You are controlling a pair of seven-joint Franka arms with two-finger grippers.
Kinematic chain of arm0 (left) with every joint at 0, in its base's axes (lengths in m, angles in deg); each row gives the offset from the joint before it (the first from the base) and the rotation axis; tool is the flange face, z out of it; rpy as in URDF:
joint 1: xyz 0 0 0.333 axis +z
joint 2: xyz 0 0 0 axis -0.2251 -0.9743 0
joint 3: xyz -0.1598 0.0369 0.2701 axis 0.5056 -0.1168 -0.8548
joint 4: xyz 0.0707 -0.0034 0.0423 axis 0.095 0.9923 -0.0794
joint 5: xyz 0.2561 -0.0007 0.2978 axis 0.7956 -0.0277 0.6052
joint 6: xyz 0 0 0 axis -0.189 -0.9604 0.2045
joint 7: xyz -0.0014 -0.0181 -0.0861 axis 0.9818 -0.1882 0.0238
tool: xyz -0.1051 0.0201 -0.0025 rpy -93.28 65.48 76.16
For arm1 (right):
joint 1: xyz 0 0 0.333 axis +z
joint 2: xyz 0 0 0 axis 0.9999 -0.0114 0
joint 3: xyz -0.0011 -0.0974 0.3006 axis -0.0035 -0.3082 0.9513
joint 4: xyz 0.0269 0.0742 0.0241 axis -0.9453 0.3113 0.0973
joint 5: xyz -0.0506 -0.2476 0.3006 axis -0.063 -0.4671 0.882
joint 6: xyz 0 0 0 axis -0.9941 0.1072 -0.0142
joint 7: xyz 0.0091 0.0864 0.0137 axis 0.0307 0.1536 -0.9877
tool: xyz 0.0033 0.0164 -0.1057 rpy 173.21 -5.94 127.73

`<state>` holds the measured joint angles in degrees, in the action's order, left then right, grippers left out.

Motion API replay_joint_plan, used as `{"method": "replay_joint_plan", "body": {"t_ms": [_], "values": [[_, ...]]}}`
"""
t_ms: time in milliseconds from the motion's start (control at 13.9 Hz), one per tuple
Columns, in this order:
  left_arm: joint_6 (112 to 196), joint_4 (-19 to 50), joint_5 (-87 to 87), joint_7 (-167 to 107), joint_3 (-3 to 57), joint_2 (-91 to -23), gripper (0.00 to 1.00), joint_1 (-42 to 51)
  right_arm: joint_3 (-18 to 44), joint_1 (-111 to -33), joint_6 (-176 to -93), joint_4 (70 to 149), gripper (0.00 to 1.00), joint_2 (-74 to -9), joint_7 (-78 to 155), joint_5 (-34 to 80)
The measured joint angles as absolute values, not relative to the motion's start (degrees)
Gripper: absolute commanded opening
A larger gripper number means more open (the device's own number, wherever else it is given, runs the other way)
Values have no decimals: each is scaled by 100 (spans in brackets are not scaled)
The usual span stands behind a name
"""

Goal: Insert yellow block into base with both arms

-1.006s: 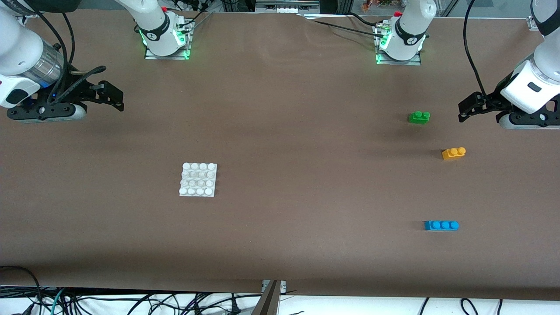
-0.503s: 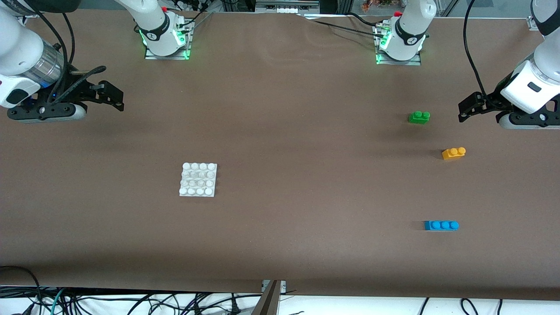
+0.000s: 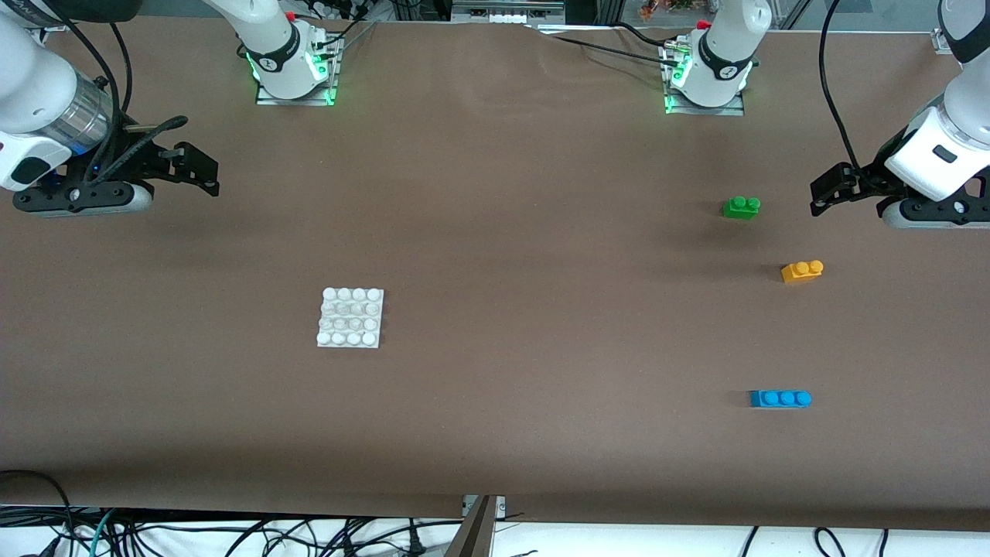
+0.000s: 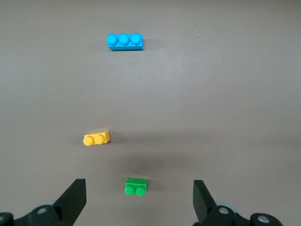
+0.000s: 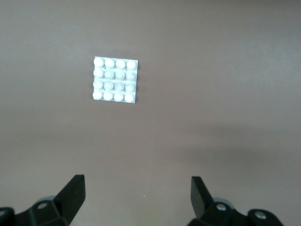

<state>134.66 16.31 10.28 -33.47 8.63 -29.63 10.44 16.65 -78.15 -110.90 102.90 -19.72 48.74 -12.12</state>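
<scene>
While nothing's been grabbed yet: bricks at one end, plate at the other, both arms parked up high.

Going near to far: blue brick [image 3: 780,398] closest to the camera, then white base [image 3: 350,318] alone toward the right arm's end, yellow block [image 3: 802,271] flat on the table [image 3: 541,232] toward the left arm's end, green brick [image 3: 741,206] farthest. Left gripper [image 4: 138,200] spread wide over the green brick, probably lining up a pick. Right gripper [image 5: 136,197] also spread wide, waiting above bare table near the base, likely to steady it.

Far below the left gripper's [image 4: 139,200] spread fingers [image 4: 75,195] lies a green brick [image 4: 136,186], with the yellow block [image 4: 96,139] near it.
</scene>
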Motion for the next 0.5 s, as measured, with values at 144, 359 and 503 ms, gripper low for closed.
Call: {"method": "replay_joint_plan", "body": {"t_ms": [144, 359, 503], "values": [[13451, 1631, 1028, -3347, 862, -2964, 100, 1044, 1665, -7815, -11090, 10295, 99, -1972, 4874, -1212], [13440, 1631, 1028, -3347, 862, -2964, 100, 1044, 1665, -7815, -11089, 10300, 99, -1972, 4873, -1212], [13383, 1631, 1028, -3347, 839, -2964, 100, 1049, 1665, -7815, -11089, 10314, 99, -1972, 4872, -1212]]}}
